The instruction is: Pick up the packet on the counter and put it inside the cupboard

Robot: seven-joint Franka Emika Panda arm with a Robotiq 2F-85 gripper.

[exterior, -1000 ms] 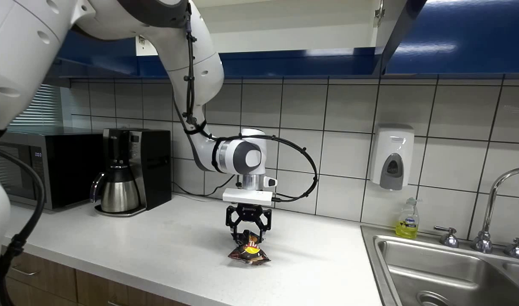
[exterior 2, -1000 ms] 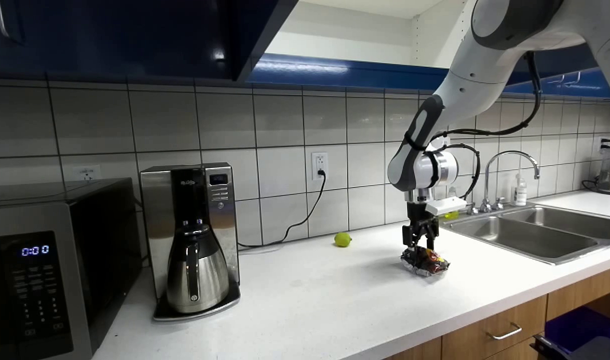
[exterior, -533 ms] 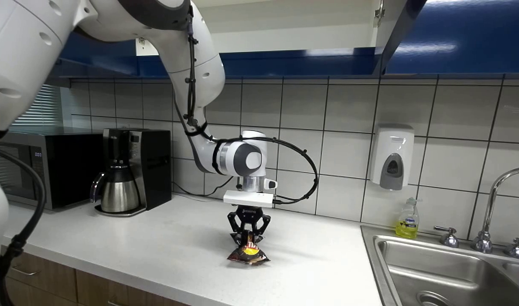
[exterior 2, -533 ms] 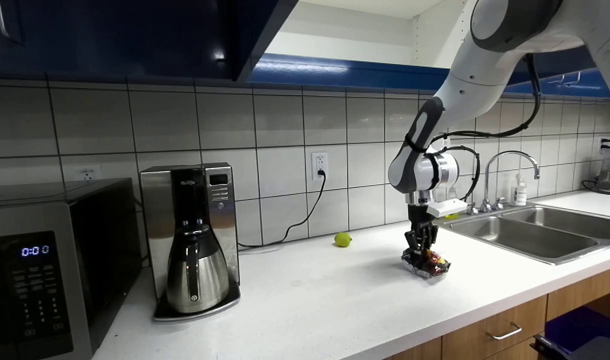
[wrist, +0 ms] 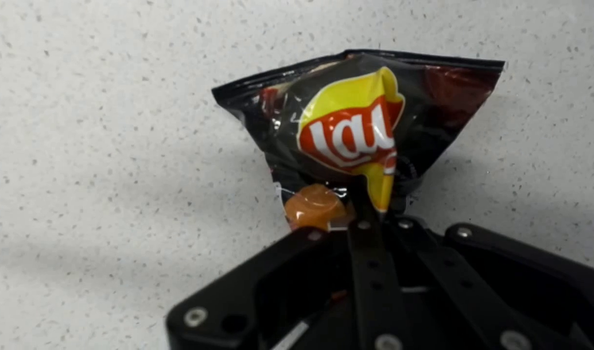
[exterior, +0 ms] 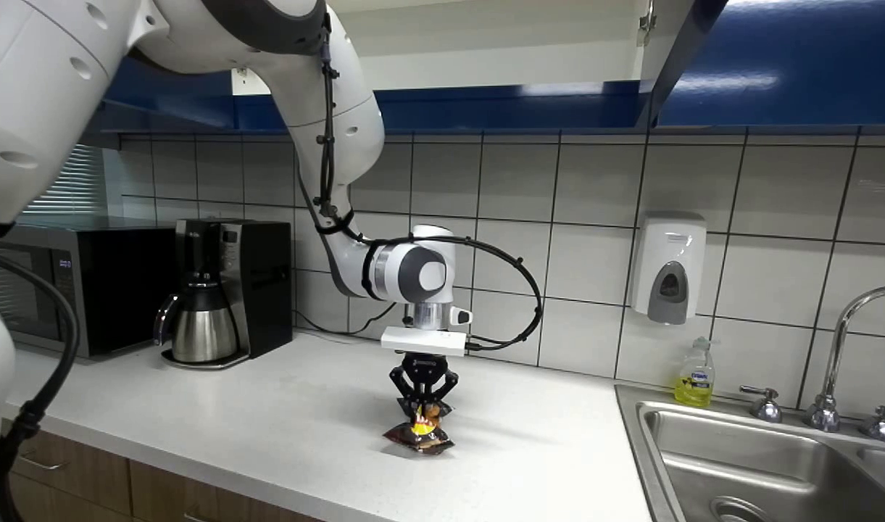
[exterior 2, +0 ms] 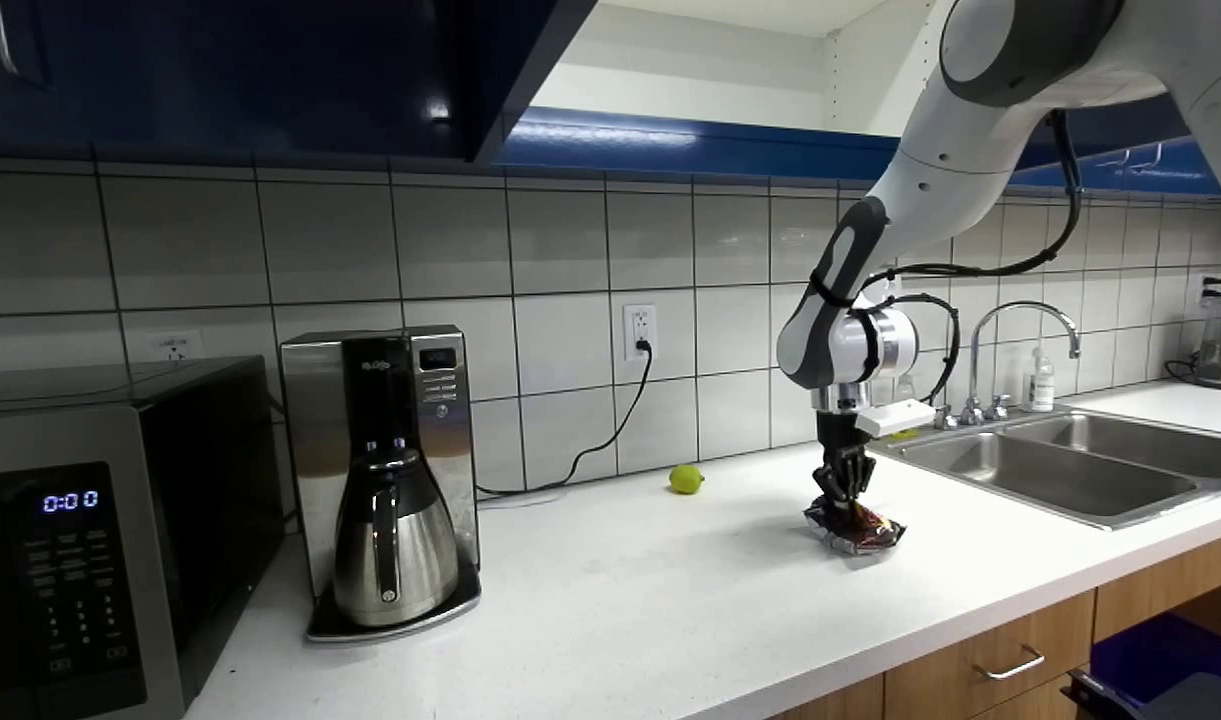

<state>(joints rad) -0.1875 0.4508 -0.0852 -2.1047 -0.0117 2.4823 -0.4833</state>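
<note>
The packet, a dark Lay's chip bag with a red and yellow logo, lies on the white counter. My gripper points straight down over it, its jaws together on a raised fold of the bag near the middle. The bag is creased where it is pinched; its far part is hidden under the black linkage. Both exterior views show the gripper low at the packet, which rests on the surface. Above the tiled wall, the cupboard stands open, with a white interior and blue bottom edge.
A coffee maker and a microwave stand on the counter. By the wall lies a green lime. A sink with a soap bottle is at the other side. A blue cupboard door juts out above.
The gripper's fingers have come together on the packet, bunching its middle into a fold. The bag has shifted and tilted slightly. The arm has dipped a little and otherwise barely moved.
</note>
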